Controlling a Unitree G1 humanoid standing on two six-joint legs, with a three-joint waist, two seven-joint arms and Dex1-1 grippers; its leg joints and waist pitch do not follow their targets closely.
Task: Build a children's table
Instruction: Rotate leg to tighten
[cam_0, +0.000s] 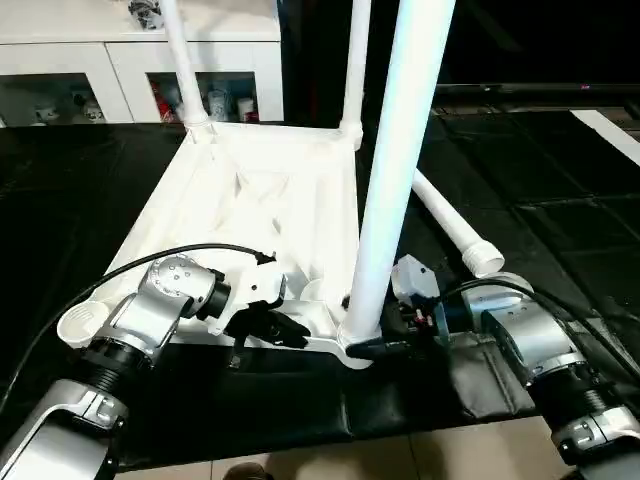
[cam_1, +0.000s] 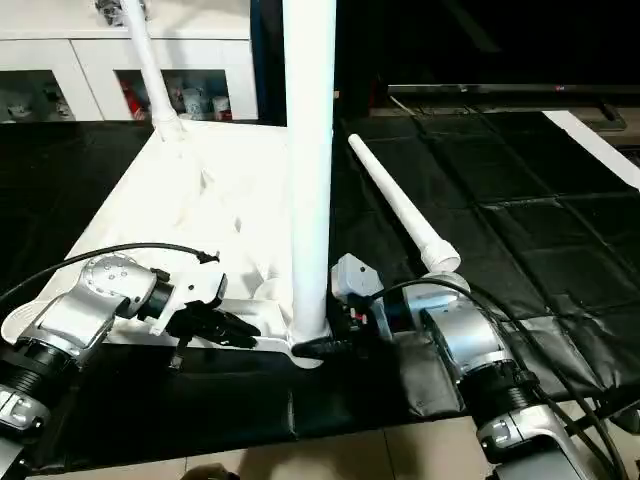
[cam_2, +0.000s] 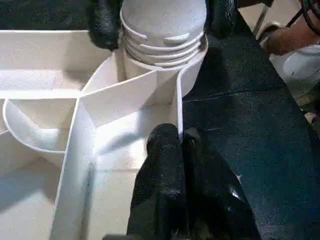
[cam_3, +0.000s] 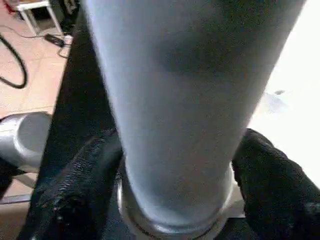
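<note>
Right gripper (cam_3: 175, 200) clamps the near leg (cam_0: 395, 170), left gripper (cam_2: 177, 150) pinches the tabletop (cam_0: 260, 190) rim — cross-threading's my worry if the leg tilts.

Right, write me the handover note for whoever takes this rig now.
Right gripper: shut around the base of the near leg, which stands upright in the near right corner socket.
Left gripper: shut on a rib at the near edge of the upside-down tabletop, steadying it.
Done: two far legs stand in their corner sockets.
In progress: near leg; threads are visible above the socket in the left wrist view, so it is likely not fully seated.
Left: fourth leg lies on the black mat to the right; the near left socket is empty.
</note>
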